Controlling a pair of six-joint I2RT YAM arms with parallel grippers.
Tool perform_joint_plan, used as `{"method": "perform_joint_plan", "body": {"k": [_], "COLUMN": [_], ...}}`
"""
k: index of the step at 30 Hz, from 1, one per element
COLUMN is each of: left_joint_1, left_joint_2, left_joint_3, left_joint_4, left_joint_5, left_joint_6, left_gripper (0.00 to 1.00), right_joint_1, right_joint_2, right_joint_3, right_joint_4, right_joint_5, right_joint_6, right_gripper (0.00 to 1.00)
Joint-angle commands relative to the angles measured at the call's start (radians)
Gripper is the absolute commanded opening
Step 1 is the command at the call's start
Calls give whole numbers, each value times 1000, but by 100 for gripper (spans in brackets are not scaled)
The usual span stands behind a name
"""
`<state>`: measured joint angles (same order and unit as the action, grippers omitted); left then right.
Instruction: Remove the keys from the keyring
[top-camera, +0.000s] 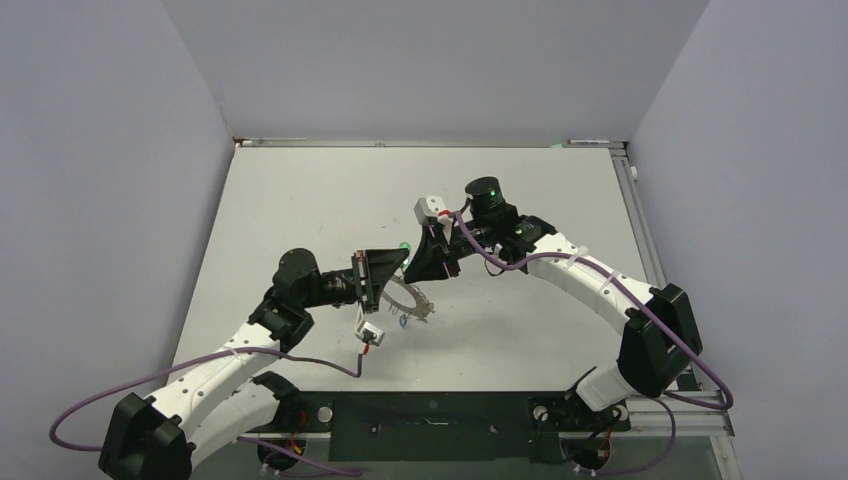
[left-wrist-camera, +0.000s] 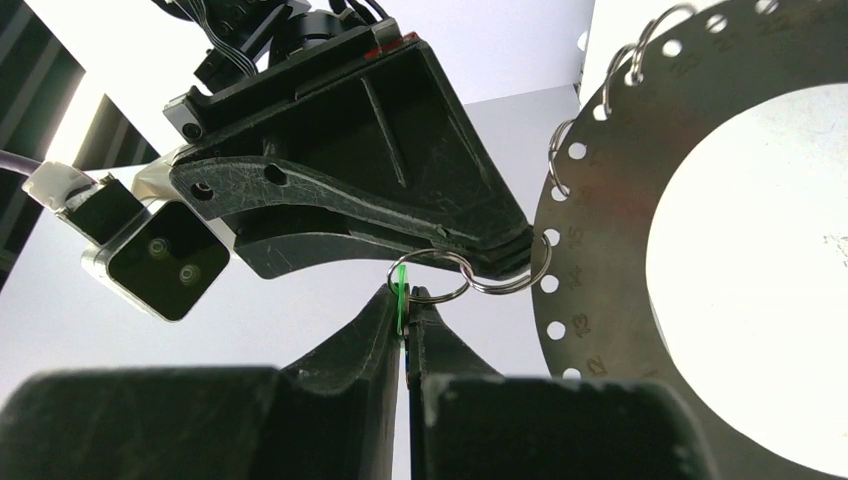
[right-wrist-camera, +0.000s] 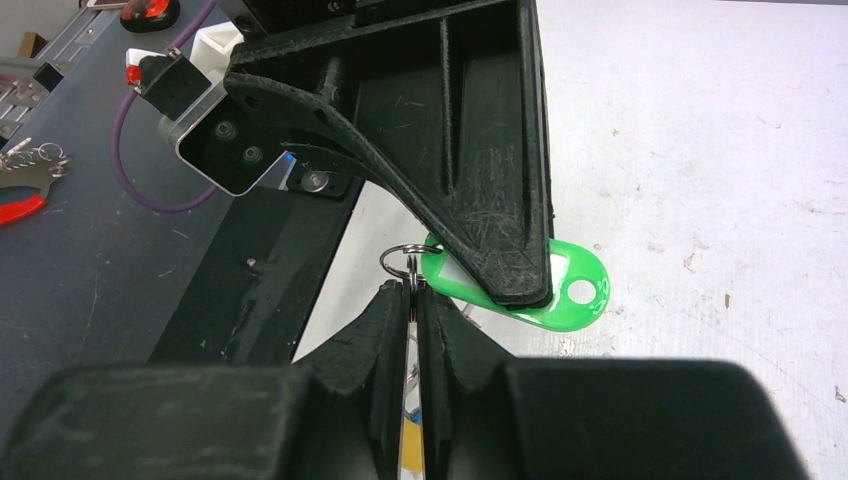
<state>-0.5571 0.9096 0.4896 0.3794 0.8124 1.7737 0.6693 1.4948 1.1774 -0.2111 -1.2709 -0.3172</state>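
Green key tag (right-wrist-camera: 598, 285) clamped in left claw (left-wrist-camera: 405, 297), long axis roughly level; right claw (right-wrist-camera: 412, 290) clamped on its split ring (right-wrist-camera: 398, 258).

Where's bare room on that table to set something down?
Bare table runs along the back wall, and in the near pocket between the left arm and right arm. Crowded mid-table: left gripper and right gripper meet at the keyring.

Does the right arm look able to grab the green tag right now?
Probably not: the right fingers are shut on a small wire ring, and the left fingers clamp the green tag, covering much of it.
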Motion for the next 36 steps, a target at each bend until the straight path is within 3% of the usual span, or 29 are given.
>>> {"method": "perform_joint_plan", "body": {"k": [1,7,11,14,18,25,36], "left_joint_1": [14,22,22,22,22,22,23], "left_joint_2": [-23,-65,-86,-96,-103,-104,-104], "left_joint_3": [55,41,21,11,6,4,9], "left_joint_4": [-14,-91,-122,-132,-160,-186,-190], "left_joint_5": [-31,-66,-81,-97,-118,-142,-190], "left_joint_6": [-17,-15,-6,-8,-4,3,-49], "left_gripper": [0,0,0,0,0,0,0], "right_joint_1": [2,-18,-30,-52,-95,-89,-85], "right_joint_2": [-47,-52,-49,-46,-17,-6,59], "right_joint_3": [30,5,-47,-132,-256,-269,-305], "right_joint_4": [30,133,355,664,1346,1410,1765], "right_joint_5": [-22,-31,-35,-18,26,35,-7], "right_joint_6": [-13,94,302,599,1133,1199,1416], "right_gripper": [5,5,5,5,5,5,5]}}
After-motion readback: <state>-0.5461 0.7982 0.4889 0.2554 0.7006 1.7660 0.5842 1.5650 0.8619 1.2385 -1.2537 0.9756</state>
